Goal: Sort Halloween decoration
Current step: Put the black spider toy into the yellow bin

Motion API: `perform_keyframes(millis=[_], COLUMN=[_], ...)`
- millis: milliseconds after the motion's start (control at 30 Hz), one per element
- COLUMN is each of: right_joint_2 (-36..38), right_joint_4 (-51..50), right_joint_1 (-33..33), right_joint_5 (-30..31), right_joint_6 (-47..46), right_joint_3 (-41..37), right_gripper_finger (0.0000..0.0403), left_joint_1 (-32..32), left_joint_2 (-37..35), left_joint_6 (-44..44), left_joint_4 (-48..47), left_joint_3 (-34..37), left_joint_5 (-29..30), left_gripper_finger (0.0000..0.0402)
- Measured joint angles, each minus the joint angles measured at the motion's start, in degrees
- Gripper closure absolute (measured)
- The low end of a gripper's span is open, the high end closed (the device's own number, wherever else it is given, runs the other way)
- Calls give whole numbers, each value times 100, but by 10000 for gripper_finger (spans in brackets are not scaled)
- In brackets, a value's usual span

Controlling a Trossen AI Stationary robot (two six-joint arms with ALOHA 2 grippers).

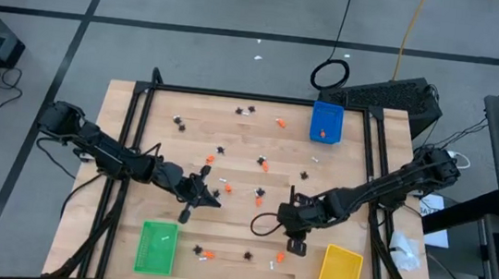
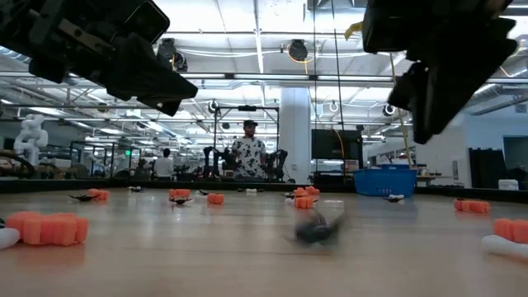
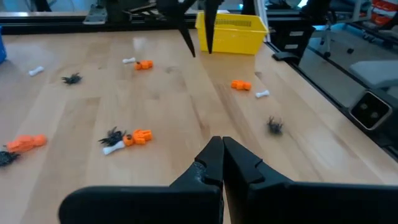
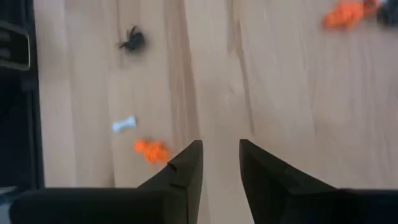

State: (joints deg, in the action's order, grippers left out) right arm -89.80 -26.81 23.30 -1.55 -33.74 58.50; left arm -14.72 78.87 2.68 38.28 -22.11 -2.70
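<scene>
Presently, item: my right gripper (image 4: 219, 163), jaws parted and empty above bare wood; nearest small orange plastic lump (image 4: 151, 150) lies just beside — centre over it before closing; left gripper (image 3: 222, 163) pinched shut, empty

The right gripper (image 4: 221, 163) hangs above the wooden table (image 4: 280, 93) with its two dark fingers (image 4: 186, 168) apart and nothing between them. Just beside one finger lies an orange lump (image 4: 151, 150), and near it a white bone (image 4: 124, 124). Farther off is a black spider (image 4: 132, 40). Another orange lump (image 4: 345, 14) lies at the far edge.
</scene>
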Motion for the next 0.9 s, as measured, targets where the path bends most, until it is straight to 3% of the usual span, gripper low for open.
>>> perform_keyframes(millis=[233, 600, 900], right_joint_2=[-284, -824, -1315], right_joint_4=[594, 1474, 2507], right_joint_1=[137, 230, 310], right_joint_5=[25, 16, -23], right_joint_6=[30, 156, 232], right_joint_3=[2, 2, 2], right_gripper_finger=[299, 233, 233], left_joint_1=[-318, -609, -682], left_joint_2=[162, 864, 1249], left_joint_6=[190, 608, 905], left_joint_4=[26, 52, 656], left_joint_3=[-19, -20, -17], left_joint_5=[217, 771, 1048], left_gripper_finger=[401, 401, 401])
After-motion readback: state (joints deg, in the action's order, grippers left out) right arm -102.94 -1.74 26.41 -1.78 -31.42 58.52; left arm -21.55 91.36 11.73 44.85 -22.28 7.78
